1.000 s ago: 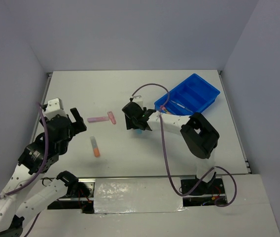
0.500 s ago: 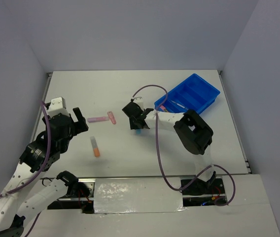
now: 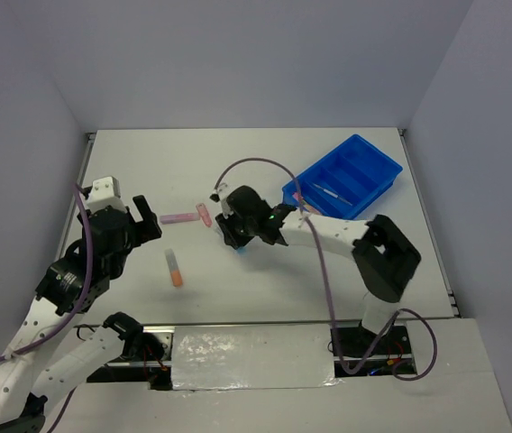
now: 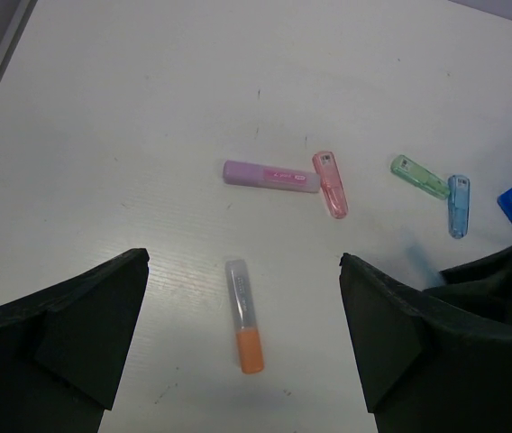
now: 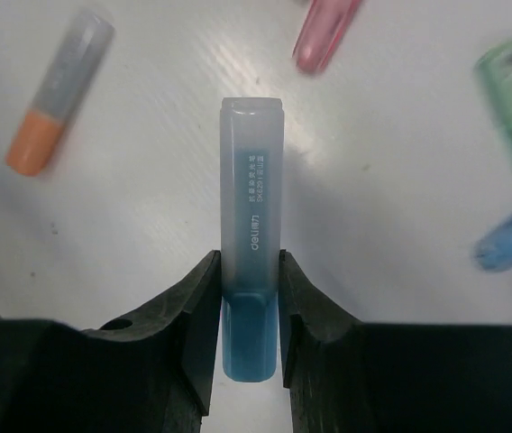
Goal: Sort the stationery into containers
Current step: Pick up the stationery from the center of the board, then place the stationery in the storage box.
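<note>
Lettering "deli" runs along blue highlighter (image 5: 251,225) clamped between right jaws; left jaws stand wide apart above orange-ended marker (image 4: 243,316).

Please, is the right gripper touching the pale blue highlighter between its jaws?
Touching: right wrist view shows both jaws of the right gripper pressed against the highlighter's sides.

We see a blue highlighter (image 5: 251,180) clamped in the right end effector (image 5: 250,293), an orange marker (image 4: 244,327), a lilac marker (image 4: 270,176) touching a pink marker (image 4: 331,185) and a green marker (image 4: 420,177) just beside a light blue marker (image 4: 458,206) flat on the table (image 4: 130,108), and the blue tray (image 3: 370,165) far right.
</note>
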Controlling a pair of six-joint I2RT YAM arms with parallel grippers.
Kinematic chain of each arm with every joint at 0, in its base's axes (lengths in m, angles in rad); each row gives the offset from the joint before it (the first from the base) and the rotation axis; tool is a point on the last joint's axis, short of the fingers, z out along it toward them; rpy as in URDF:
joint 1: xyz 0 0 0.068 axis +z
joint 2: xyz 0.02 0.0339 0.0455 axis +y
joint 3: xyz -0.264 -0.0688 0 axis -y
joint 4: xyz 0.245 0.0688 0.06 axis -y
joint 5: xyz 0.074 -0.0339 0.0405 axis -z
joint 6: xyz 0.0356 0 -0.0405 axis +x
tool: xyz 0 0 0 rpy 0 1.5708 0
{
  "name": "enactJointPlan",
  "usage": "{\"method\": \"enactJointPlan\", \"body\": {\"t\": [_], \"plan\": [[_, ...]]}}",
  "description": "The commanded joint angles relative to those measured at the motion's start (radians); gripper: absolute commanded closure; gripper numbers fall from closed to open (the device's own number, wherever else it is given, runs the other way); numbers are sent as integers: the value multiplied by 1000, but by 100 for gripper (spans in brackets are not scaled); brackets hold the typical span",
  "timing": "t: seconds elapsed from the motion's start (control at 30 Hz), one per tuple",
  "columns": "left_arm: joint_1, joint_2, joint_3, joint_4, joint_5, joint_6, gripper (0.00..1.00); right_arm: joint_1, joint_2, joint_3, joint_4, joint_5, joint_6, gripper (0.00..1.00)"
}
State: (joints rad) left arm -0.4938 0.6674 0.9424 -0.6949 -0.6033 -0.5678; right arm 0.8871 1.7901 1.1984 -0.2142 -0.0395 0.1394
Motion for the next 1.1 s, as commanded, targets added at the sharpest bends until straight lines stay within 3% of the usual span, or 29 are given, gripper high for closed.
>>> {"method": "enactJointPlan", "body": {"t": [0.0, 0.13, 0.23, 0.33, 0.5, 1.0, 1.07], "plan": [[6, -15, -1, 35, 2, 26, 1, -92, -228, 41, -8, -64, -332, 100], [6, -29, -2, 38, 4, 25, 1, -330, -291, 124, -181, 7, -455, 100], [8, -45, -2, 37, 8, 28, 1, -508, -296, 153, -221, 90, -608, 100], [9, -58, -7, 44, 16, 29, 1, -621, -285, 129, -151, 197, -763, 100], [11, -57, -13, 58, 60, 46, 1, -815, -209, 144, -68, 124, -847, 100], [18, -48, -19, 74, 125, 82, 4, -879, 37, 205, -50, 13, -735, 100], [20, -37, -16, 72, 132, 83, 5, -879, 54, 211, -54, 33, -710, 94]]}}
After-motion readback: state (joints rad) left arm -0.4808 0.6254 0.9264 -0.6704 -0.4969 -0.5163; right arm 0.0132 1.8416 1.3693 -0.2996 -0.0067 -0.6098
